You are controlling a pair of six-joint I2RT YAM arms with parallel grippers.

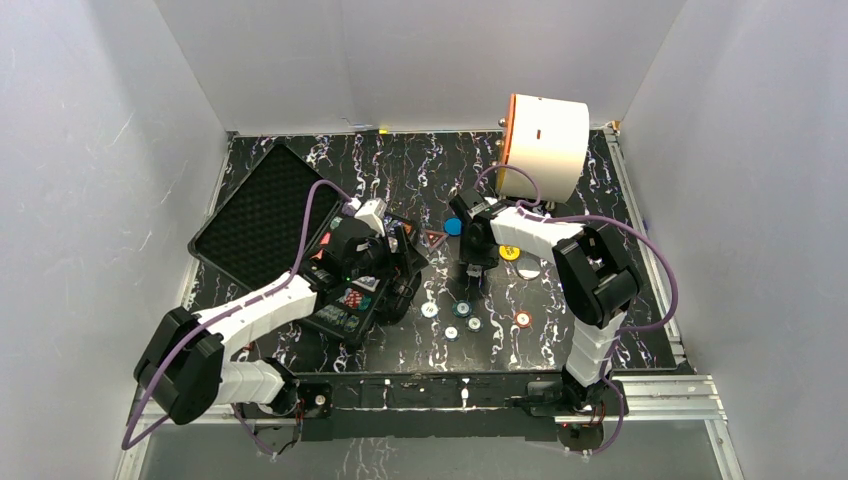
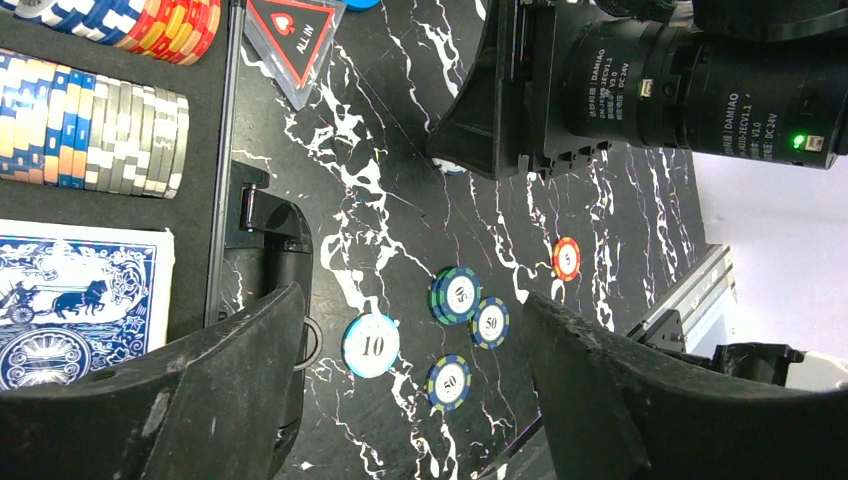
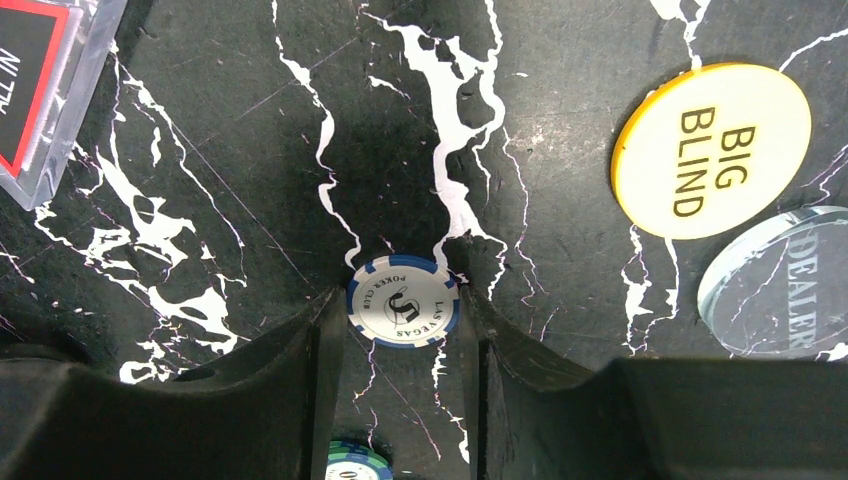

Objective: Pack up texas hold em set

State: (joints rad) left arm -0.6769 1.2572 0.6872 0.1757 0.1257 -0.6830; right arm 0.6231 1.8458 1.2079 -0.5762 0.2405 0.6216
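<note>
The black case lies open at the left, its foam lid [image 1: 258, 212] flat and its base [image 1: 345, 312] under my left arm. In the left wrist view the base holds rows of chips [image 2: 95, 130] and a blue card deck [image 2: 70, 300]. My left gripper [image 2: 412, 312] is open and empty above loose chips: a 10 chip [image 2: 370, 345], three 50 chips [image 2: 455, 295] and a 5 chip [image 2: 566, 258]. My right gripper [image 3: 403, 300] is shut on a blue-and-white chip [image 3: 403, 302] low over the table. A yellow BIG BLIND button [image 3: 710, 150], a clear DEALER button [image 3: 780, 285] and the ALL IN triangle [image 2: 295, 40] lie nearby.
A large white cylinder with an orange face [image 1: 542, 147] stands at the back right. A blue round button [image 1: 453, 226] lies beside the right arm. The two grippers, left [image 1: 403, 280] and right [image 1: 472, 278], are close together at mid-table. White walls enclose the table.
</note>
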